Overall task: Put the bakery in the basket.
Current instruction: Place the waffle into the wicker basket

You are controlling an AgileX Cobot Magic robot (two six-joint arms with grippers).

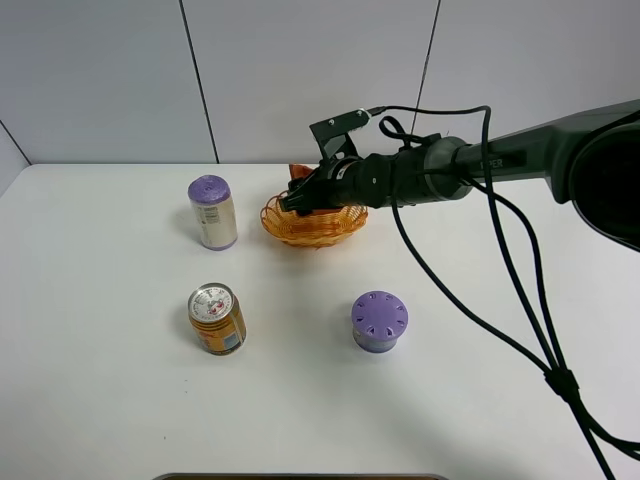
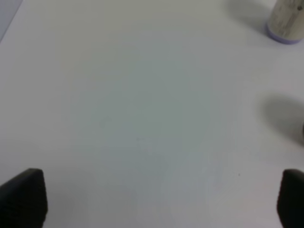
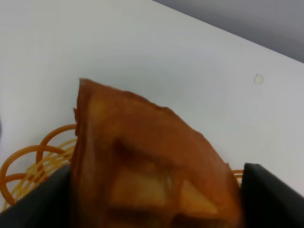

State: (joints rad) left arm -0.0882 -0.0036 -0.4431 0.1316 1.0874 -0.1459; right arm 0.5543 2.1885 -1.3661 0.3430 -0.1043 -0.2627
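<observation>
Bakery [image 3: 142, 156] is clamped between the fingers of the right hand [image 1: 303, 193], held just over the basket [image 1: 300, 232] toward its far rim. Can't tell if it touches the wicker. Basket sits on the white surface [image 1: 100, 400]. Purple-topped can [image 1: 212, 212] stands upright left of the basket. Orange can [image 1: 217, 320] and purple round tin [image 1: 379, 321] stand nearer the camera, well apart from each other. Left hand [image 2: 156, 199] is spread wide over the surface, gripping nothing.

Right arm [image 1: 520, 150] dark grey, tubular; loose black cables [image 1: 500, 290]; black end effector [image 1: 299, 193].
</observation>
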